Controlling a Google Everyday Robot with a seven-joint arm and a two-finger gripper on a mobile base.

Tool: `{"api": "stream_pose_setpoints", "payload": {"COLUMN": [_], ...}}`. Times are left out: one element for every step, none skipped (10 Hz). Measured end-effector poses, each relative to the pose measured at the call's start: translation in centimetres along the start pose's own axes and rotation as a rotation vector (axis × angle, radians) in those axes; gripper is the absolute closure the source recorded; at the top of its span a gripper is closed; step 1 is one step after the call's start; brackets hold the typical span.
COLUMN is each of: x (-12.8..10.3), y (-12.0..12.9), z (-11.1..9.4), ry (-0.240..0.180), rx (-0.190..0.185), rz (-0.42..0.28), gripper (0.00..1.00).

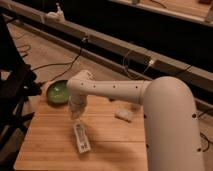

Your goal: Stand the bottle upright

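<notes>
The bottle [81, 139] is near the middle of the surface [45, 150], its far end right at the gripper [76, 118]. The bowl [58, 92] sits behind and to the left, at the far left corner. The block [124, 114] lies right of the gripper.

The smooth plastic claw [77, 118] sits at the far end of the plastic bottle [82, 139], above a matt wood-grain table [47, 147].

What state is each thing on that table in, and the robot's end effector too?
bottle: not upright; whether held up or resting is unclear.
end effector: shut, at the bottle's far end; grip unclear.
green bowl: open side up.
whitish block: lying flat.
</notes>
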Motion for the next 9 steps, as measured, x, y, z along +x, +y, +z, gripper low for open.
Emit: {"api": "stream_pose_setpoints", "payload": {"x": [-1.2,-1.9,-3.8,-4.2,-4.4,-4.4,-4.4,-4.4,-4.4], "y": [0.1,0.2,0.7,0.7,0.8,1.0,1.0,0.8,0.9], "z": [-2.1,-3.7,-8.6,-10.2,-10.9,-10.8,-10.8,-10.8,-10.8], "ry": [-0.054,-0.093,-0.216,-0.257,-0.273,-0.272,-0.272,-0.273,-0.273], "rx": [-0.006,-0.009,-0.027,-0.032,-0.035,-0.036,-0.035,-0.034,-0.035], "rz": [-0.003,-0.006,-0.015,-0.015,-0.018,-0.021,-0.021,-0.018,-0.019], "gripper": [1.00,1.00,1.00,1.00,1.00,1.00,1.00,1.00,1.00]}}
